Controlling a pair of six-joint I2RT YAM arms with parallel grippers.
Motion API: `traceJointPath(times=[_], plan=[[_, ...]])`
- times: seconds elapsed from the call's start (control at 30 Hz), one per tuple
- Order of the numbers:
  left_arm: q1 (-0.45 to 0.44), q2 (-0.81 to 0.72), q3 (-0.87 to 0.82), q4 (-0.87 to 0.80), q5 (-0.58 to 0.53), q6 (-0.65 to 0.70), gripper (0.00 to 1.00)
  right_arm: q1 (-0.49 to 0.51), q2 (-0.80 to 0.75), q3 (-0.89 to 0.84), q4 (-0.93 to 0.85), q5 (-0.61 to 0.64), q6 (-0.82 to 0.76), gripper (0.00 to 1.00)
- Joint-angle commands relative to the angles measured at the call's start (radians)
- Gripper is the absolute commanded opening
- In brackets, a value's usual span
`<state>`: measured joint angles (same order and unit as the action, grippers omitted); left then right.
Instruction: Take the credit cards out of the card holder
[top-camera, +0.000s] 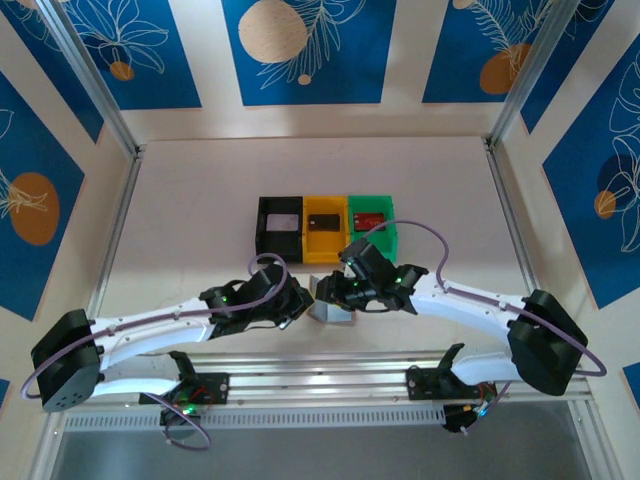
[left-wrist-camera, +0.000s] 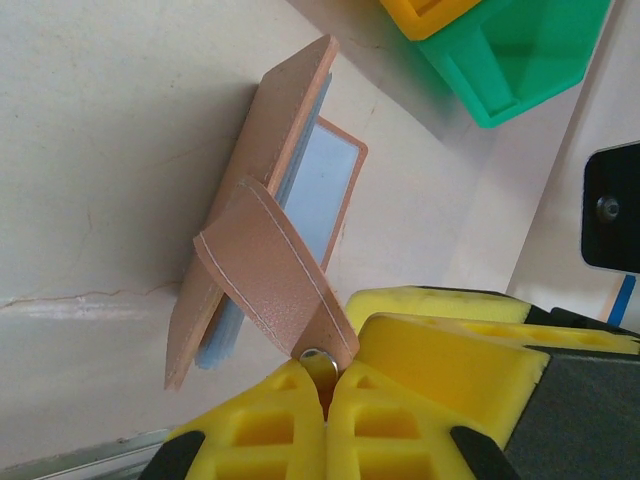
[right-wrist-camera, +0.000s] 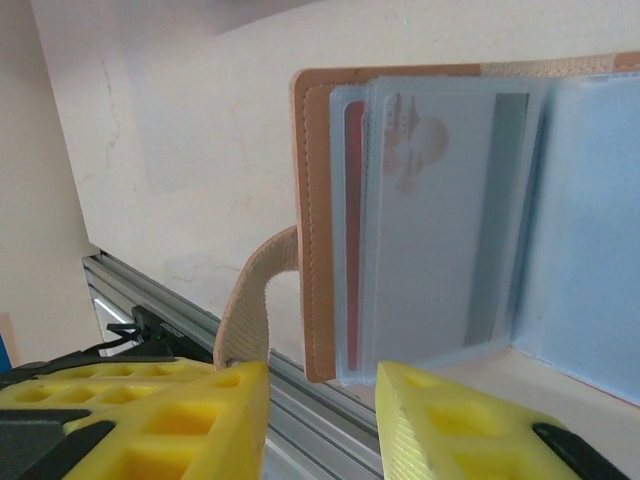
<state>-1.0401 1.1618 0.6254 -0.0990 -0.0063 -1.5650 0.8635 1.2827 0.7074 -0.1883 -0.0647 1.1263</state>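
While the left tool is clamped tight on the snap tab of the holder, its yellow fingers meeting around the metal stud, the holder hangs above the tabletop. It is partly open, with pale blue pockets showing between the tan covers.

From above, the holder is at the middle of the near side, between the two tools and nearer than the bins.

The right tool has its fingers part open and grips nothing. The holder's lower corner, cover and first sleeves, lies in the gap between them. Whether either finger touches it cannot be told.

In the right wrist view the holder is fanned open. A red edge shows behind the first clear sleeve, and a pale card with a brownish print sits in the next one.

Beyond the holder three bins stand in a row, touching:
- The black bin on the left holds a whitish card.
- The yellow bin in the middle holds a dark card.
- The green bin on the right holds a red card.
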Motion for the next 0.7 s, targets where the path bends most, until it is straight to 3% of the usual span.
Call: traceJointPath(times=[0.0, 0.17, 0.67], plan=[[-0.026, 0.000, 0.051, 0.032, 0.007, 0.007, 0.00, 0.017, 0.011, 0.045, -0.038, 0.036, 0.038, 0.35], [-0.033, 0.004, 0.053, 0.027, 0.003, 0.009, 0.00, 0.013, -0.028, 0.003, -0.073, 0.116, 0.100, 0.35], [-0.058, 0.036, 0.051, 0.079, 0.000, 0.002, 0.00, 0.012, -0.049, -0.025, 0.055, 0.083, 0.244, 0.29]])
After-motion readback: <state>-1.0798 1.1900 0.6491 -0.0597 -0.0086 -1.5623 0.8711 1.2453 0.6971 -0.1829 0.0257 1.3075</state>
